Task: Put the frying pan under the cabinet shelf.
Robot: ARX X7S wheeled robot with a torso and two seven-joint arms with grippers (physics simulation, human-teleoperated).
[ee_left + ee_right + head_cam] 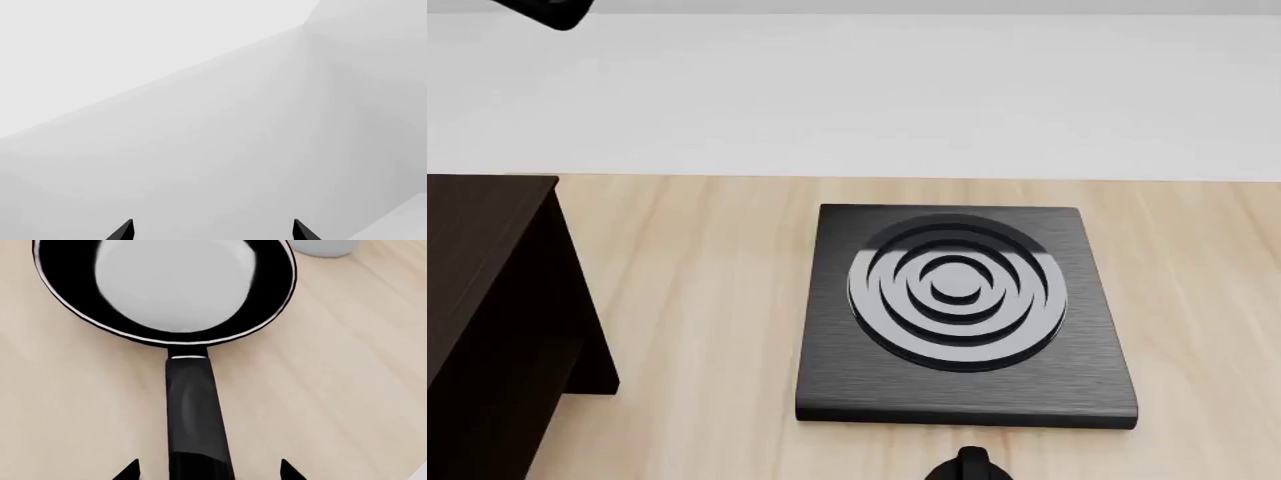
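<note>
Left wrist view: only two dark fingertips of the left gripper, spread wide with nothing between, against plain pale grey surfaces.

Head view: square black plate with concentric rings lying flat on the wooden table. Cabinet shelf well to the left of the plate (dark, boxy, cut off by the frame edge). Neither gripper identifiable here.

Right wrist view: frying pan resting on the wood, pale inside, long handle running toward the right gripper. Fingertips spread wide either side of the handle, not touching it. Pale object just beyond the pan's rim, mostly cropped.
</note>
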